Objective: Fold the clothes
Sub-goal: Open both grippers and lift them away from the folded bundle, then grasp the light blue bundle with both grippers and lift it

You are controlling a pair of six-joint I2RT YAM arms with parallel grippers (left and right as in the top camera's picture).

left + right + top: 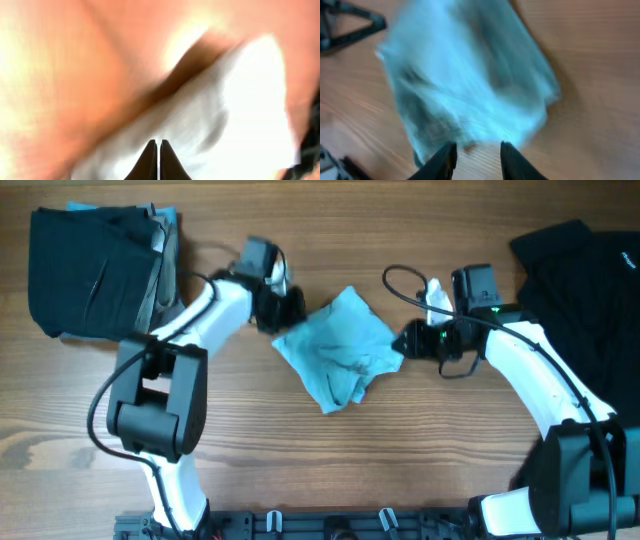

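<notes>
The work looks to me about half done, or a little less. At the far left corner of the desk (330, 470) lies a folded black garment (95, 270), quite square and neat, with a bit of blue fabric showing at its top edge, so I judge this one to be finished. The light-blue T-shirt (340, 345) lies in the middle of the desk, between the two arms, and it is not yet folded properly. It is gathered into a small, uneven diamond shape, with soft creases, a pointed corner toward the far side and loose, rumpled ends toward the near side. It will probably need to be spread flat before a clean fold is possible. At the far right a black T-shirt (585, 280) lies loose and wrinkled, partly past the edge of the overhead view, and it seems not yet handled. The left pincer (158, 150) is fully closed, its two tips pressed together at the upper left edge of the blue shirt. Its own camera is very blurred, so I cannot tell whether any fabric is caught between the tips. The right pincer (476, 155) stands partly open at the right edge of the shirt, the fabric just in front of its tips, and it holds nothing that I can see.
</notes>
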